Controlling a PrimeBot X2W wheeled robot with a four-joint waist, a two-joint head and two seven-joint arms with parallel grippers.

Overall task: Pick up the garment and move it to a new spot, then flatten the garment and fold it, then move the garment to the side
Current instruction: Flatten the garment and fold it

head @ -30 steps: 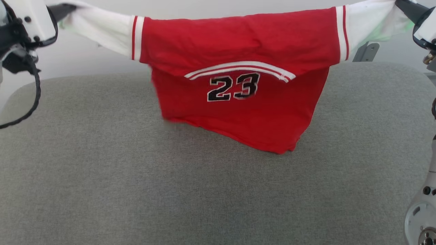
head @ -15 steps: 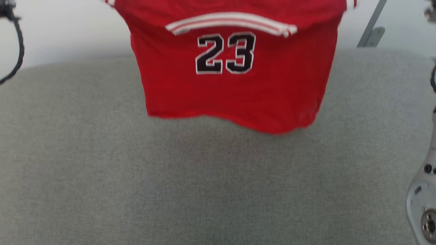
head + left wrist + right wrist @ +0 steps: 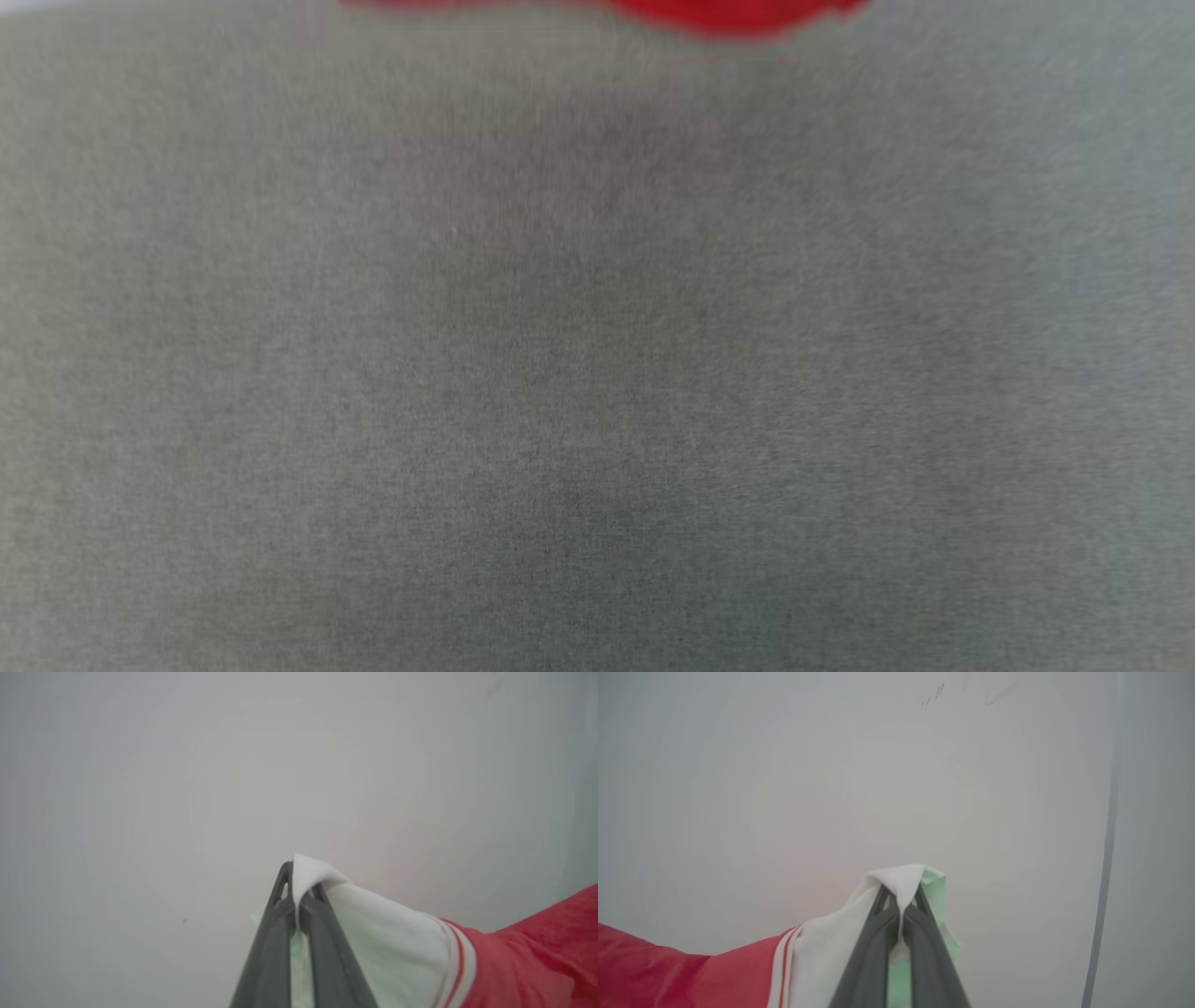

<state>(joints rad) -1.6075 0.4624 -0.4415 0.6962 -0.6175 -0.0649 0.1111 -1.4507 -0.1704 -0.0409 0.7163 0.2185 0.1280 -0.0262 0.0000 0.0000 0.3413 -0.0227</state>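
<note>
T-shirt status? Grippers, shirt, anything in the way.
Left gripper shut on T-shirt, sleeve tip. Right gripper same, other sleeve. Red hem blurred at head view's top, over grey fabric surface. Nothing seen in the way.

Left fingers (image 3: pixel 275 933) clamped shut, right fingers (image 3: pixel 878 942) clamped shut

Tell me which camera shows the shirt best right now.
Left wrist view, narrowly: the shirt shows its white sleeve pinched in the left claw, the striped band and red body. The right wrist view shows much the same at the right claw, with less red. The head view catches a blurred red edge up top.
</note>
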